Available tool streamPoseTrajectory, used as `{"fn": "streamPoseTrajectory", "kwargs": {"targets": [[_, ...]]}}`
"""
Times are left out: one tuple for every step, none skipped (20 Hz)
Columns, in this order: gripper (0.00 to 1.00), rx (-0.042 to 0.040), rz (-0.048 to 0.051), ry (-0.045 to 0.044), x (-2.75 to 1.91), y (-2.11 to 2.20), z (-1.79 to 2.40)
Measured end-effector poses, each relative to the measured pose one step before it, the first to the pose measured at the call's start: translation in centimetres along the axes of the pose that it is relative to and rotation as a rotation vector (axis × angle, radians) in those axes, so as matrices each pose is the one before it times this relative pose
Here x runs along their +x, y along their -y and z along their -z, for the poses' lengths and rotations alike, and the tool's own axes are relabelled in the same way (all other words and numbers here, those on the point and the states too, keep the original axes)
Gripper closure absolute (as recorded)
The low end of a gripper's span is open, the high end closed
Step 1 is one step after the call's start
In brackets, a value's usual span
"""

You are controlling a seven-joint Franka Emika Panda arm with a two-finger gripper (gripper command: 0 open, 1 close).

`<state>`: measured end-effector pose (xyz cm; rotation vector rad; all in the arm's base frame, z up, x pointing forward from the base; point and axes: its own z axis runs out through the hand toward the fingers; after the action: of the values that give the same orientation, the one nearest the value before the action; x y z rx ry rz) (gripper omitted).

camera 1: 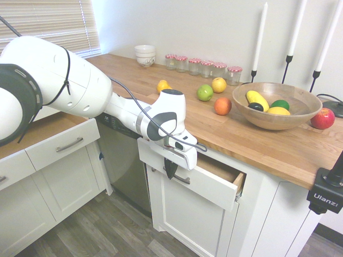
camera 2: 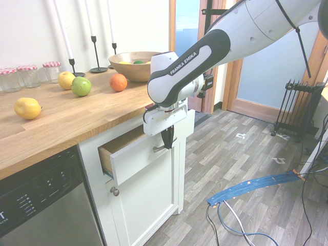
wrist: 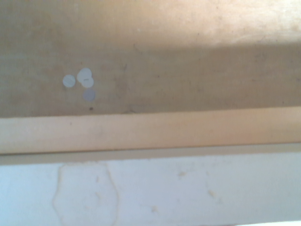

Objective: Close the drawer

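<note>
In the middle of the first exterior view, my black two-finger gripper (camera 1: pixel 170 168) points down in front of the wide drawer with a flat white front, a curved silver bar handle and light bare-wood sides (camera 1: pixel 195 179). My fingers are pressed together, right by the silver handle (camera 1: pixel 182 180); whether they touch it I cannot tell. The drawer stands partly open at the lower centre of that picture, jutting out from beneath the light wooden countertop (camera 1: pixel 214 126), above a white cabinet door (camera 1: pixel 187 214). In the second exterior view, I reach in from the upper right, and the drawer sits just below the centre. My wrist view looks into the drawer: a brown wooden bottom fills the upper part, with a few small pale round spots (wrist: pixel 84 75) at the left, and the white top edge of the front runs across the lower part. On the countertop, at the right of the first exterior view, a round light-wood bowl (camera 1: pixel 276 119) holds yellow and green fruit, with a red apple (camera 1: pixel 322 119) just beside it. An orange (camera 1: pixel 222 106), a green apple (camera 1: pixel 204 92) and a round yellow fruit (camera 1: pixel 218 84) lie near the upper centre, in front of a row of clear glass jars with red-and-white lids (camera 1: pixel 206 68). White bowls (camera 1: pixel 145 55) stand stacked at the upper left, and three tall white candles in black holders (camera 1: pixel 260 40) rise at the upper right.
</note>
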<state>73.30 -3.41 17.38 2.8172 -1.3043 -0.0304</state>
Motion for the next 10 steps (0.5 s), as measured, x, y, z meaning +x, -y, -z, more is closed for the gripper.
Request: {"fn": "streamPoseTrajectory", "kwargs": {"targets": [[1.00,-0.00220,-0.00169,0.00133,0.247,0.063,-0.043],[1.00,-0.00137,-0.00138,0.00035,0.261,0.071,0.005],[1.00,-0.00185,-0.00100,0.00053,0.250,0.062,0.019],[1.00,-0.00140,-0.00070,0.00000,0.235,0.078,0.002],[1.00,-0.00036,-0.00041,-0.00065,0.201,0.100,0.001],[1.00,-0.00117,-0.00009,0.00034,0.148,0.102,-0.009],[1.00,-0.00013,0.00044,-0.00117,0.145,0.151,0.021],[1.00,-0.00119,0.00056,-0.00044,0.116,0.136,-0.045],[1.00,-0.00092,0.00070,-0.00050,0.097,0.152,-0.009],[1.00,-0.00168,0.00084,0.00018,0.072,0.131,-0.073]]}}
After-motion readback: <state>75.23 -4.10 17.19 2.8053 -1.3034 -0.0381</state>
